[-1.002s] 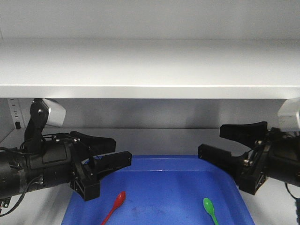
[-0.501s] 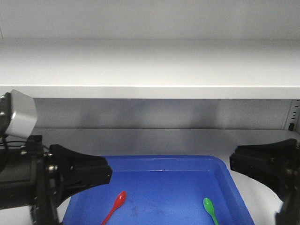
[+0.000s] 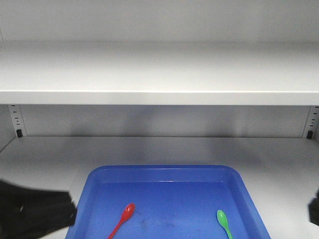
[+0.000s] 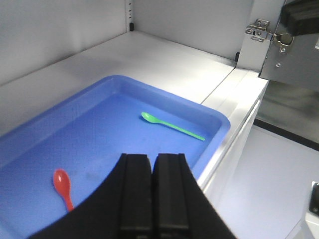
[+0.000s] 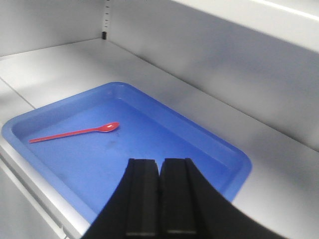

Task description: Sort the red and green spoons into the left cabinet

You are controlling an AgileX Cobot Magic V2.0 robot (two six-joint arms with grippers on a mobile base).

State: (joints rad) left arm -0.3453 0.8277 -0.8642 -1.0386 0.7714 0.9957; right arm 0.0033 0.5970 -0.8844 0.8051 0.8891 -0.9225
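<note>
Left gripper [image 4: 152, 191]: black fingers [image 4: 135, 194] pressed together, nothing between them, raised by near left tray corner. Right gripper [image 5: 160, 196]: fingers [image 5: 178, 196] likewise closed, empty, at near right edge. Shallow blue plastic tray [image 3: 162, 172] on white cabinet worktop [image 3: 159, 148]. Red plastic spoon [image 3: 122, 219] lies flat in tray's left half; green plastic spoon [image 3: 224, 223] flat in right half, well apart. Beyond, white shelf [image 3: 159, 72] spans cabinet above.

Tray [image 3: 164, 174] on lower shelf [image 3: 149, 149], under upper shelf [image 3: 159, 74]. Two spoons in tray, well apart: one [image 3: 123, 218] left, other [image 3: 223, 221] right. Grippers at near corners, outside tray: left [image 3: 35, 214], right [image 3: 314, 211].
</note>
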